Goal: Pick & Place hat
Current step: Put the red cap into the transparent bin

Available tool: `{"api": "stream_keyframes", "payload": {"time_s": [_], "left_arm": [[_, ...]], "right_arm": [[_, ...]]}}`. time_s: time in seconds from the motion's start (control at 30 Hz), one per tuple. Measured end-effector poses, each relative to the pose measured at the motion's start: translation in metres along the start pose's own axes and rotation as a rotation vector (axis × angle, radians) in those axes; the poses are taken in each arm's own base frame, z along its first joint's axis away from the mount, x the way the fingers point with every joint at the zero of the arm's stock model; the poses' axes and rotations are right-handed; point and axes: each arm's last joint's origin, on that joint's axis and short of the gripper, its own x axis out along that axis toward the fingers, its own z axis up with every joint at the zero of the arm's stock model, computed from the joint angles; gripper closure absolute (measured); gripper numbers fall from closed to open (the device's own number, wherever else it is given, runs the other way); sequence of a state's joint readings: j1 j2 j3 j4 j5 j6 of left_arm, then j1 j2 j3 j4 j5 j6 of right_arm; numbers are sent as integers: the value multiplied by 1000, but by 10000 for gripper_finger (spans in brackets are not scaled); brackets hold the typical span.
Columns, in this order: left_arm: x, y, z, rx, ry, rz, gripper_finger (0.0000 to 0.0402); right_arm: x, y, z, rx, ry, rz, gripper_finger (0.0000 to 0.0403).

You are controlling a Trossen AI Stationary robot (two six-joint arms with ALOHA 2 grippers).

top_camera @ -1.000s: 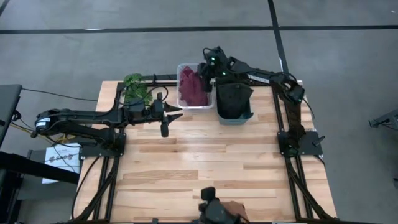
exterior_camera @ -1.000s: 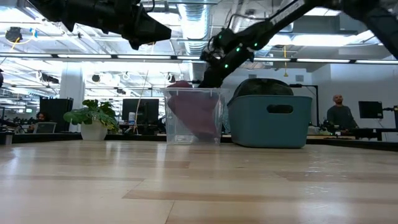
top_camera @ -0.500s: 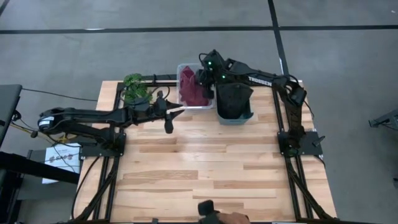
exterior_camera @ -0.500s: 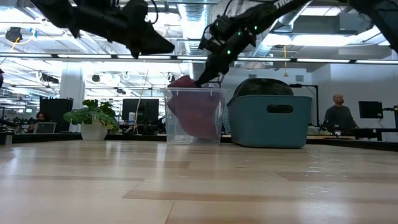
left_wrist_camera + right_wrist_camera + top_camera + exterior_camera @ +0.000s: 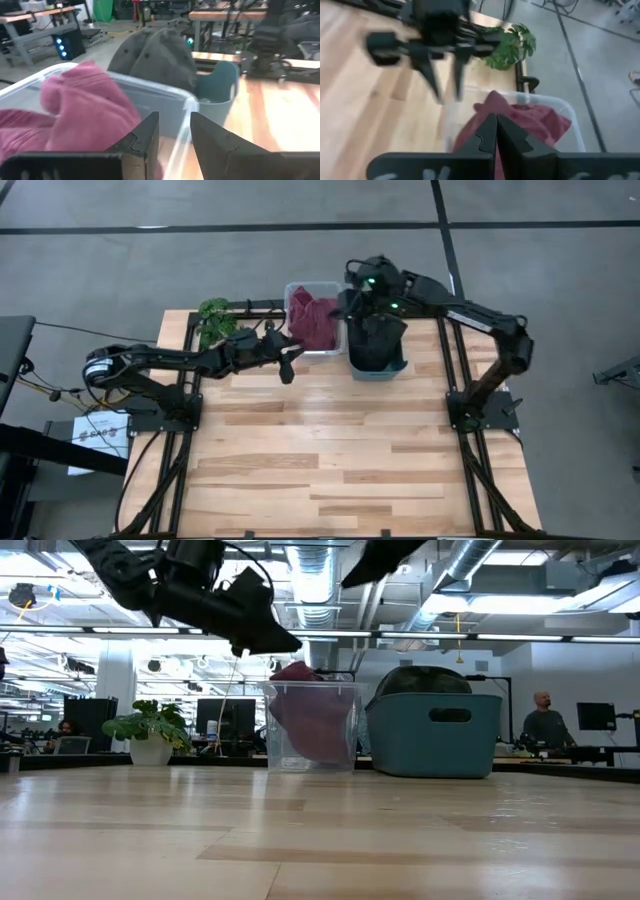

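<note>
A maroon hat [image 5: 312, 320] lies bunched in a clear bin [image 5: 297, 288] at the table's far edge, its top poking just above the rim [image 5: 296, 670]. Beside it a dark grey hat [image 5: 375, 340] fills a teal bin [image 5: 401, 365]. My left gripper [image 5: 291, 361] is open and hovers at the clear bin's near left corner, a little above the rim [image 5: 125, 82], pointing across it. My right gripper [image 5: 496, 131] is shut with nothing between its fingers. It is raised high over the gap between the two bins [image 5: 349, 304], slanting down toward the maroon hat [image 5: 520, 120].
A potted plant [image 5: 218, 320] stands at the far left, just behind my left arm. The two bins sit side by side along the far edge. Bare wooden tabletop [image 5: 340, 450] stretches from the bins to the near edge.
My right gripper, shut throughout, has come up out of the clear bin and risen high, drifting toward the teal bin. My left gripper has moved toward the clear bin and sunk a little, its opening unchanged.
</note>
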State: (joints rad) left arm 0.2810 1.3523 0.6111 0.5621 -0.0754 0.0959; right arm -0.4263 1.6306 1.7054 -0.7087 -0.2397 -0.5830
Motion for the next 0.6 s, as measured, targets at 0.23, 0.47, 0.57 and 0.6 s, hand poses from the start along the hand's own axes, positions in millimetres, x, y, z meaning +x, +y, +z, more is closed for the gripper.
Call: {"api": "stream_keyframes", "payload": {"time_s": [0.23,0.47,0.57,0.6], "left_arm": [[7,22,-11,-61,46,49,292],[13,33,-27,-107,129,46,292],[13,32,-28,-107,139,43,292],[12,30,-26,-104,140,36,292]], "right_arm": [[-53,40,15,41,47,41,399],[-101,90,20,56,51,-9,399],[-117,115,12,80,35,3,399],[-122,124,7,87,23,7,399]]}}
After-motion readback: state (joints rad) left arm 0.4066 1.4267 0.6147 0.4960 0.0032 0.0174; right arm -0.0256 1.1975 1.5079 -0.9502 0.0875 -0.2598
